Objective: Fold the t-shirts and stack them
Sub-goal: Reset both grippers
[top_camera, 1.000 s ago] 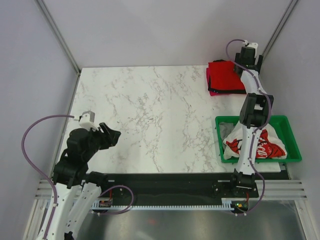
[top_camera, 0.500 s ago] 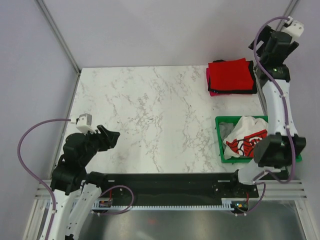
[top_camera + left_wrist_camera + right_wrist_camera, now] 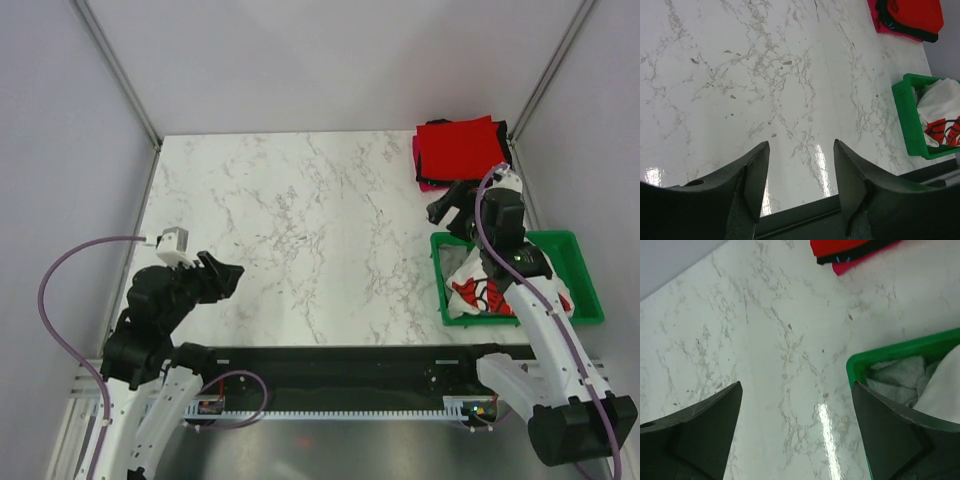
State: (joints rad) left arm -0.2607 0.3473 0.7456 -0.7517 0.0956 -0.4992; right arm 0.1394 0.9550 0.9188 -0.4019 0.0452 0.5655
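Note:
A folded stack sits at the table's far right corner: the red t-shirt (image 3: 458, 145) on top, a black t-shirt (image 3: 505, 170) under it, and a magenta t-shirt (image 3: 423, 184) at the bottom. The stack also shows in the left wrist view (image 3: 912, 12) and the right wrist view (image 3: 845, 246). White t-shirts with a red graphic (image 3: 478, 288) lie crumpled in the green crate (image 3: 585, 300). My right gripper (image 3: 443, 207) is open and empty, above the table between the stack and the crate's left corner (image 3: 862, 360). My left gripper (image 3: 225, 270) is open and empty, above the near left of the table.
The marble table (image 3: 300, 220) spreads between the arms. A black rail (image 3: 330, 365) runs along its near edge. Grey walls close in on the left, the back and the right. The crate stands at the right edge, near the right arm's base.
My right arm has swung from behind the stack at the far right corner back and up to the gap between stack and crate. My left arm has hardly moved.

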